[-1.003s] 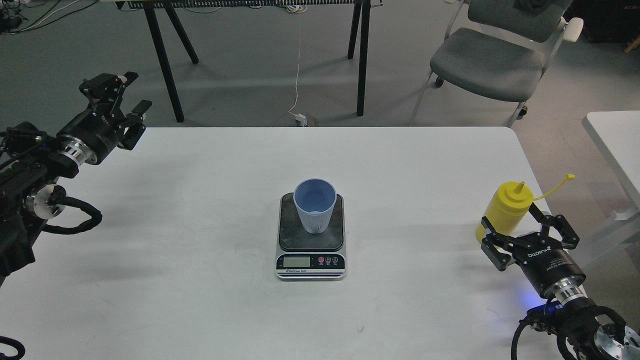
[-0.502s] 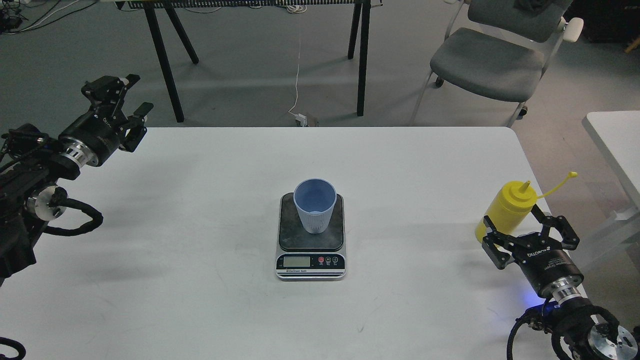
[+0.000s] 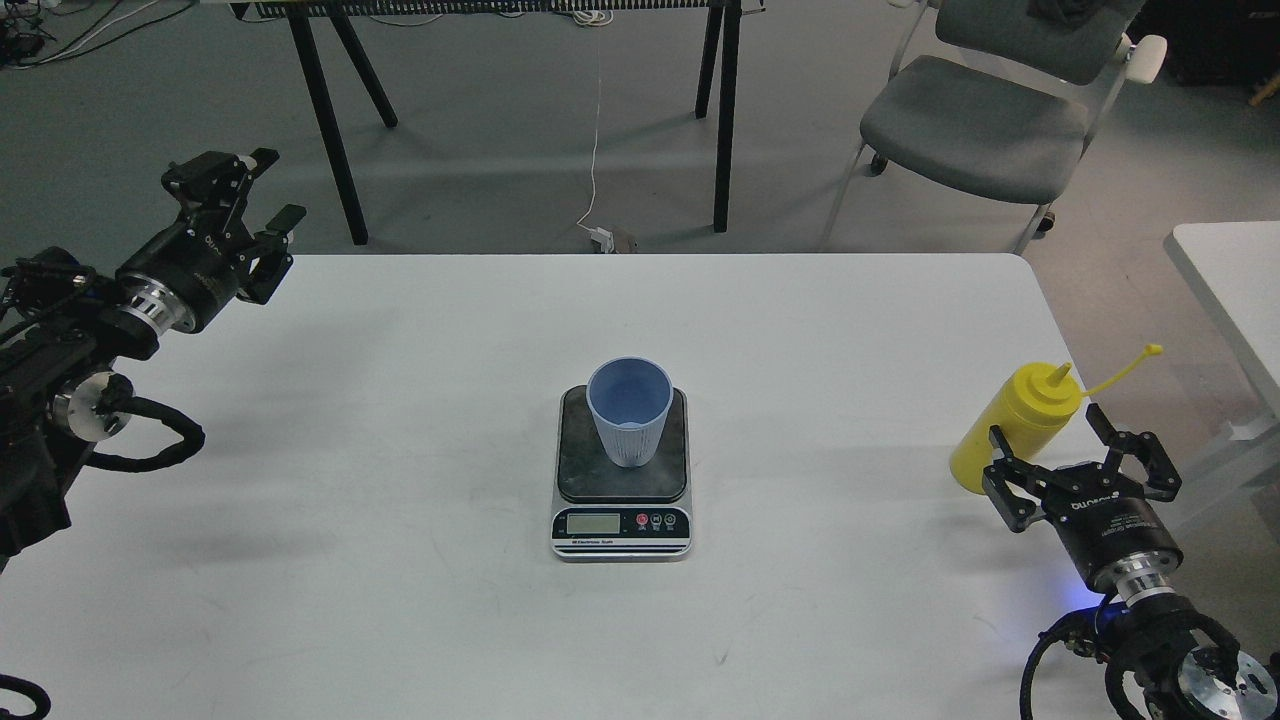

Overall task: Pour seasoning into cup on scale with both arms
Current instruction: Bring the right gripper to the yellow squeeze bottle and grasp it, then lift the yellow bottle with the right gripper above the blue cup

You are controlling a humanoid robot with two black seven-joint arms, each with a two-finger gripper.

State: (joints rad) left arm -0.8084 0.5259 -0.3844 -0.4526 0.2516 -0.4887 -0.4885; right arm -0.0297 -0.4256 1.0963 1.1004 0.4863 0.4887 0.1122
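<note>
My right pincer (image 3: 1080, 450), a black two-finger gripper with white lettering, hangs over the white table's (image 3: 400, 450) right edge with its fingers spread wide apart, holding nothing. The yellow plastic squeeze bottle of seasoning (image 3: 1010, 425), domed cap and pointed nozzle uppermost, stands just beyond and left of the fingertips; whether the left finger touches its base I cannot tell. Its thin yellow cap strap (image 3: 1120, 368) sticks out to the right, past the table edge.

My left pincer (image 3: 245, 200) is raised over the table's far left corner, fingers parted and empty, well apart from everything else.

At the table's centre, the small light blue ribbed plastic cup (image 3: 629, 410) stands upright on the dark platform of the flat digital kitchen scale (image 3: 621, 500); the cup's inside looks empty. The scale's silver front with its display and buttons faces me.
</note>
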